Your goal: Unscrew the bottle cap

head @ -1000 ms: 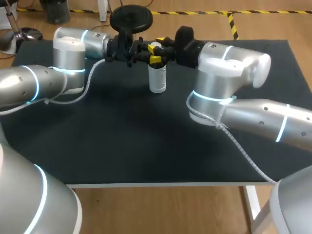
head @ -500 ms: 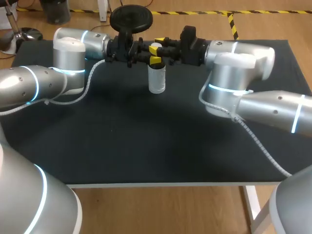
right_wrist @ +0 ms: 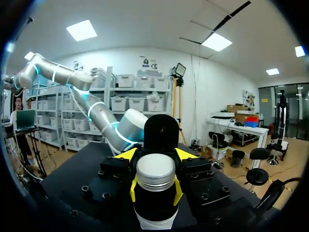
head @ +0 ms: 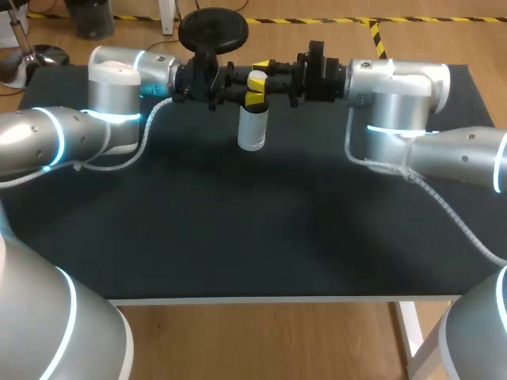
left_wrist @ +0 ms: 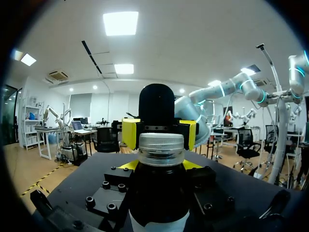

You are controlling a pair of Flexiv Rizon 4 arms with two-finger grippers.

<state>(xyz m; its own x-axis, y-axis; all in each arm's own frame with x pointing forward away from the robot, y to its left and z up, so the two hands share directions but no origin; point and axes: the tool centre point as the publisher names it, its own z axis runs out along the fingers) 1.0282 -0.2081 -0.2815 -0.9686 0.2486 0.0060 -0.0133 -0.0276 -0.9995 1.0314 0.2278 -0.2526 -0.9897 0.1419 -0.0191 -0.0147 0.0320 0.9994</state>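
**Bottle held at its top by both grippers, far middle of table**

- Bottle: you see it upright at the far middle of the table, between the two arms. From the head view you cannot tell whether its base rests on the mat.
- Left arm comes in level from the left, right arm level from the right. The grippers face each other at the bottle's top.
- Left gripper: set narrow. Only slivers of its yellow tips show, one on each side of the bottle just below the cap, lying against it. It reads as holding the bottle. The finger faces are hidden behind the bottle.
- Right gripper: set narrow. A broad yellow wedge shows on each side of the cap. It reads as holding the cap.
- Hard to make out:
  - In the head view the yellow tips crowd over the bottle's top. The cap is mostly covered, and you cannot sort the tips by gripper there.

  - The bottle's lower body is cut off in both wrist views.
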